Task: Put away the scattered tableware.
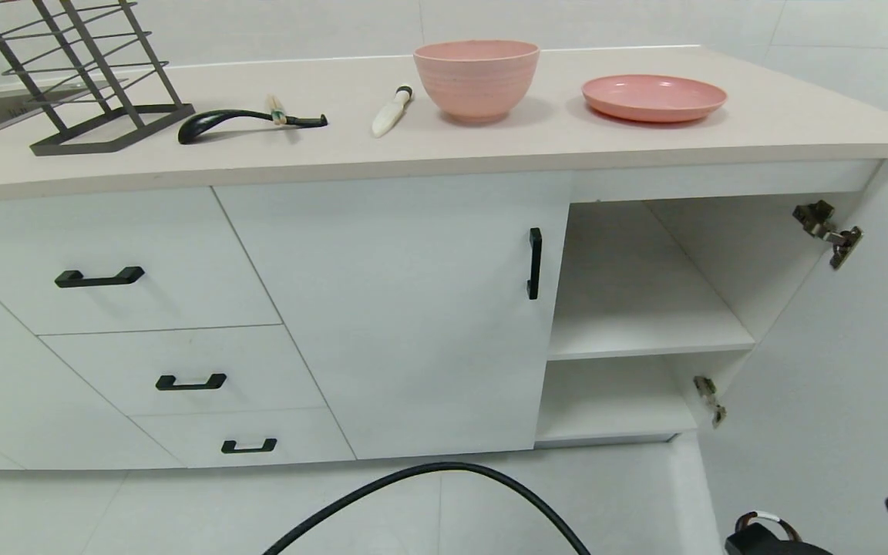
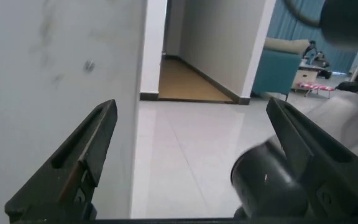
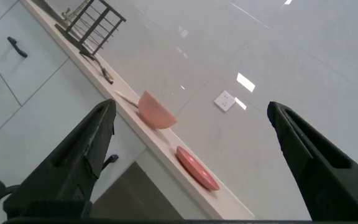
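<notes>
Head view: black spoon [image 1: 237, 115] lies along the counter [image 1: 490, 146], scoop leftward; both arms' jaws gape empty.

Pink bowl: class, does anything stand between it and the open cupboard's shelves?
Nothing visible does. The pink bowl sits on the counter; the cupboard door is swung open, exposing both shelves.

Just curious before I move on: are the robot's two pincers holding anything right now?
Left pincer: open, holding nothing.
Right pincer: open, holding nothing.

Pink bowl [image 1: 476, 77] beside pink plate [image 1: 654, 97] on counter [image 1: 490, 150], cabinet [image 1: 637, 308] open
</notes>
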`<state>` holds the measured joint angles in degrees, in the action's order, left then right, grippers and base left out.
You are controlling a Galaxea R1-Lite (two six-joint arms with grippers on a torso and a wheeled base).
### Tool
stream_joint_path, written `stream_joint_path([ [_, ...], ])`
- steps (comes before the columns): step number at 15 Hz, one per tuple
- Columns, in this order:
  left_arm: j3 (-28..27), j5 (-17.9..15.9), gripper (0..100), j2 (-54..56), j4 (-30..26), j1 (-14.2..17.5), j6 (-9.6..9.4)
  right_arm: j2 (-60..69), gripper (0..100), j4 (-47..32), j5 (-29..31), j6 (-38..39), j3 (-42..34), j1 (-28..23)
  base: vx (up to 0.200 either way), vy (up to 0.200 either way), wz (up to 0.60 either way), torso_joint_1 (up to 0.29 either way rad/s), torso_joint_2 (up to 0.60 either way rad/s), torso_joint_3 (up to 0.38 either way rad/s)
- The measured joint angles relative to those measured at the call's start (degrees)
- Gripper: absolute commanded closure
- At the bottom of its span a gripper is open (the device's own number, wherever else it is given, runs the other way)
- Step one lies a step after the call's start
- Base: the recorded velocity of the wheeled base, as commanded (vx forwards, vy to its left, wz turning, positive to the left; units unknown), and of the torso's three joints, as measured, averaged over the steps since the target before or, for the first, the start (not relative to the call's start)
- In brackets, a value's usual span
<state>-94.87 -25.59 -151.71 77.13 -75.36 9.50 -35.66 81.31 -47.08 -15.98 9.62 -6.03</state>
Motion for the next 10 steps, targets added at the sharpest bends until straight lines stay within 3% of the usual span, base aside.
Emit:
stream_joint_path([
  [2, 8.70, 0.02, 0, 1.18, 3.36, 0.69, 0.11, 0.40, 0, -0.02, -0.02, 0.00, -1.13, 0.04, 0.000, 0.000, 0.00, 0.000, 0.00, 0.000],
  [5, 28.47, 0.33, 0, 6.25, 9.34, 3.69, -0.24, 0.96, 0, -0.11, -0.10, 0.00, -6.03, 0.30, 0.000, 0.000, 0.00, 0.000, 0.00, 0.000],
  [7, 39.02, 0.88, 0, 13.01, 10.97, 7.73, -1.51, 1.38, 0, -3.56, -0.07, 0.00, -8.50, 0.39, 0.000, 0.000, 0.00, 0.000, 0.00, 0.000],
  [10, 53.47, 1.28, 0, 27.76, 12.26, 15.84, -2.83, 3.24, 0, -14.84, 0.83, 0.00, -9.35, 0.37, 0.000, 0.000, 0.00, 0.000, 0.00, 0.000],
])
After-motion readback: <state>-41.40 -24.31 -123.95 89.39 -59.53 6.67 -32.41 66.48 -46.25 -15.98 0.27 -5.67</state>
